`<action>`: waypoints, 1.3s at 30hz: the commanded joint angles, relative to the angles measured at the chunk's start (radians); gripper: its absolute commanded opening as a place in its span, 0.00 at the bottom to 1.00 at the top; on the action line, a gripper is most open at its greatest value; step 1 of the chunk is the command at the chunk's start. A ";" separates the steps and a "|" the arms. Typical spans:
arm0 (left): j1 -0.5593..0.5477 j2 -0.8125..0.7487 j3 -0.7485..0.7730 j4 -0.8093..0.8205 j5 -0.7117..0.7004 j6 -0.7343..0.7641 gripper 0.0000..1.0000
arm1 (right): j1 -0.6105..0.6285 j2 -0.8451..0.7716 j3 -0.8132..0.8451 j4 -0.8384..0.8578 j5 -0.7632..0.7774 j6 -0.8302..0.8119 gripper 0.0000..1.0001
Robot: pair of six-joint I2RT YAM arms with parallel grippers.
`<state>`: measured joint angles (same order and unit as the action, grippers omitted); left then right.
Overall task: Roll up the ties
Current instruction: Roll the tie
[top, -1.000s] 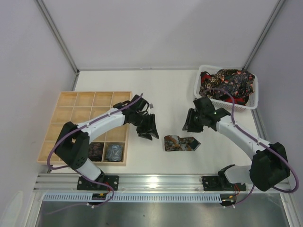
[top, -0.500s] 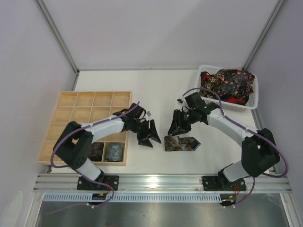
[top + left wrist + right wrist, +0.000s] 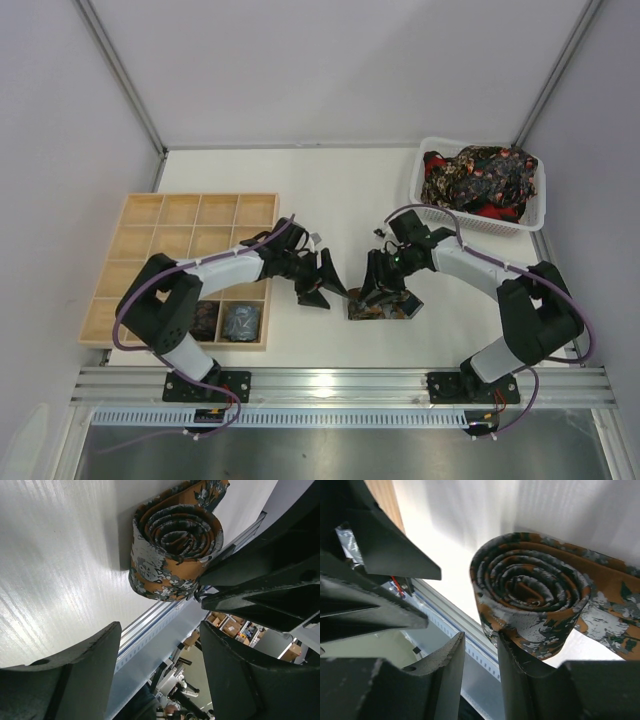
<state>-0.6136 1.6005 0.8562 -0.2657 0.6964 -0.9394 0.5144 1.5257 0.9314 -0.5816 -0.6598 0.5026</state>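
A tie (image 3: pixel 381 304) patterned orange, grey and dark green lies rolled into a coil on the white table, its pointed tail reaching right. The left wrist view shows the coil (image 3: pixel 175 545) ahead of my left gripper (image 3: pixel 160 635), which is open and empty and stands apart from it. In the top view my left gripper (image 3: pixel 330 287) is just left of the coil. My right gripper (image 3: pixel 481 645) is open by a narrow gap with nothing between the fingers. One finger (image 3: pixel 530 675) presses against the outside of the coil (image 3: pixel 535 595). From above, my right gripper (image 3: pixel 380 288) is over the coil's far edge.
A white mesh basket (image 3: pixel 424 196) at the back right holds a heap of loose dark ties (image 3: pixel 478 176). The pale wooden grid tray (image 3: pixel 160 232) on the left holds two small dark coils (image 3: pixel 224 320) in its near cells. The metal rail (image 3: pixel 340 382) runs along the near edge.
Both grippers have closed in on the rolled tie. The left one moved right and down. The right one came down and left from near the basket to touch the coil.
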 commanded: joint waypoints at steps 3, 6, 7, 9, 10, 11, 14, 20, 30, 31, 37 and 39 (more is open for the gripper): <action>0.009 0.018 0.032 0.022 0.043 -0.007 0.70 | -0.020 -0.006 -0.023 0.012 0.048 -0.030 0.38; 0.009 0.027 0.033 0.022 0.041 -0.004 0.72 | -0.036 -0.002 -0.034 0.008 0.069 -0.042 0.38; 0.009 0.030 0.033 0.025 0.043 -0.004 0.73 | -0.040 -0.002 -0.036 0.005 0.078 -0.045 0.38; 0.009 0.042 0.038 0.037 0.049 -0.002 0.75 | -0.053 -0.010 -0.043 0.002 0.103 -0.058 0.38; 0.009 0.050 0.041 0.043 0.064 -0.001 0.76 | -0.059 -0.012 -0.045 0.000 0.106 -0.061 0.38; 0.009 0.055 0.050 0.051 0.072 0.005 0.76 | -0.066 -0.010 -0.048 0.000 0.106 -0.064 0.38; 0.008 0.082 0.079 0.042 0.080 0.028 0.77 | -0.073 -0.009 -0.051 -0.003 0.114 -0.079 0.38; 0.006 0.141 0.148 0.060 0.091 0.077 0.78 | -0.093 -0.019 -0.063 -0.003 0.118 -0.093 0.38; -0.031 0.190 0.175 0.114 0.051 0.136 0.80 | -0.134 -0.019 -0.074 0.000 0.138 -0.101 0.38; -0.040 0.196 0.172 0.121 0.054 0.131 0.80 | -0.140 -0.018 -0.077 0.000 0.138 -0.104 0.38; -0.066 0.216 0.187 0.123 0.026 0.123 0.80 | -0.180 -0.041 -0.069 -0.021 0.137 -0.121 0.38; -0.067 0.223 0.202 0.114 0.023 0.129 0.80 | -0.183 -0.042 -0.063 -0.032 0.141 -0.131 0.39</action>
<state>-0.6743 1.8160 1.0161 -0.1741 0.7349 -0.8364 0.3401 1.5120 0.8619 -0.5945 -0.5583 0.4099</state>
